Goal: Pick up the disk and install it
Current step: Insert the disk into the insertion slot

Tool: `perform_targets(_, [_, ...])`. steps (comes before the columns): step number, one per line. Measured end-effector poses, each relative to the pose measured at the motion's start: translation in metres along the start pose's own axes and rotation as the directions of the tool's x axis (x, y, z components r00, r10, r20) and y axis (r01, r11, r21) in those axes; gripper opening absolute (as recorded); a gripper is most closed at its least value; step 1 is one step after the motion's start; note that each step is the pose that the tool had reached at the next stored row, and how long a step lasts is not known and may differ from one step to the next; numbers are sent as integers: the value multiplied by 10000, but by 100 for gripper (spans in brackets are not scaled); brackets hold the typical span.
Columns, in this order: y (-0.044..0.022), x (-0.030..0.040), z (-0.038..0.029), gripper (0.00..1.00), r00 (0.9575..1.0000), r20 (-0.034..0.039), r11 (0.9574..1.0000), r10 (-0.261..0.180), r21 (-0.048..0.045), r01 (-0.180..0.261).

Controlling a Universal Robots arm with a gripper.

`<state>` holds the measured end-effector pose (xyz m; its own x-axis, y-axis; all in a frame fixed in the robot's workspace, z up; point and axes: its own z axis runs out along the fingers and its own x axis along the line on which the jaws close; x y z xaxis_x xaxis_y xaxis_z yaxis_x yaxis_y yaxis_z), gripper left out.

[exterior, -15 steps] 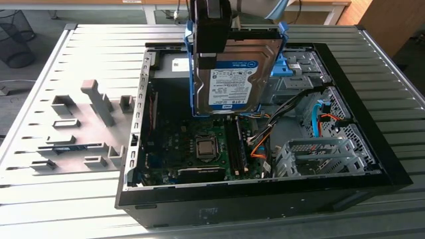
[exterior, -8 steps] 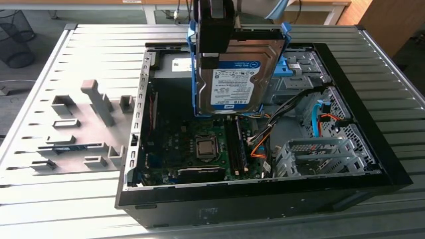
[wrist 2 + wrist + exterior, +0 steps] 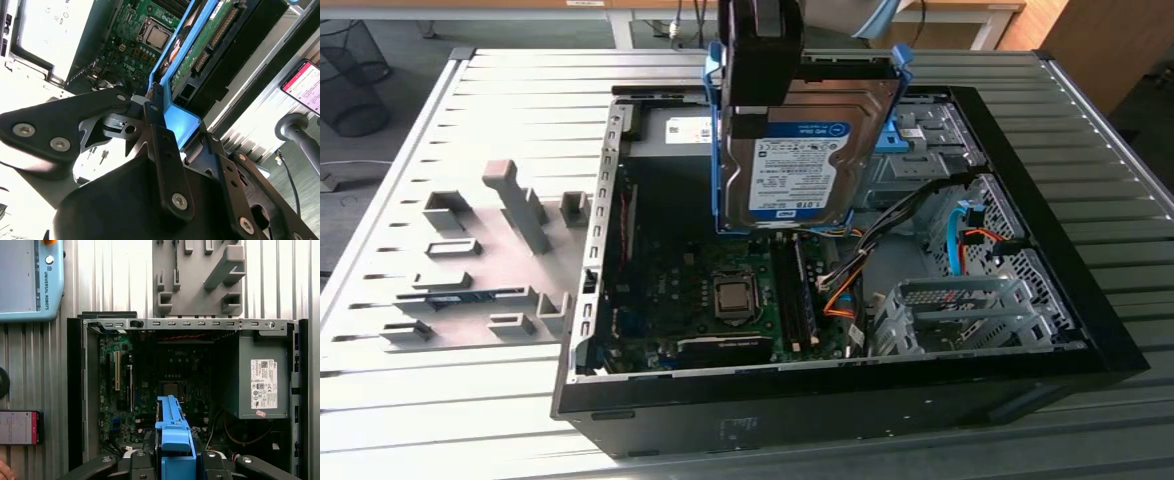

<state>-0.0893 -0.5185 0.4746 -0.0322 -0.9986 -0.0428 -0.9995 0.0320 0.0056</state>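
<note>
The disk [image 3: 807, 160] is a silver hard drive with a white-and-blue label in a blue plastic frame. It hangs upright above the open computer case [image 3: 854, 385], over the motherboard [image 3: 720, 290]. My gripper [image 3: 765, 92] is shut on its upper edge from above. In the second wrist view the disk [image 3: 200, 50] is seen edge-on, with the black fingers [image 3: 156, 107] clamped on the blue frame. In the first wrist view the blue frame of the disk [image 3: 172, 425] juts out between the gripper [image 3: 172, 457] jaws, pointing down into the case.
The case lies open on a slatted metal table. Inside are a dark grey box with a white sticker [image 3: 262, 380], a silver drive cage [image 3: 961, 310], orange and black cables [image 3: 847, 285] and a blue bracket [image 3: 903, 135]. A grey fixture plate [image 3: 494, 260] lies beside the case. A phone [image 3: 19, 427] and a pendant [image 3: 30, 280] lie nearby.
</note>
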Motion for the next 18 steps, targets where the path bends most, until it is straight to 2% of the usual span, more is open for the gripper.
perform_targets(18, [-3, 37, -2, 37, 10000, -1, 10000, -1, -1, 1])
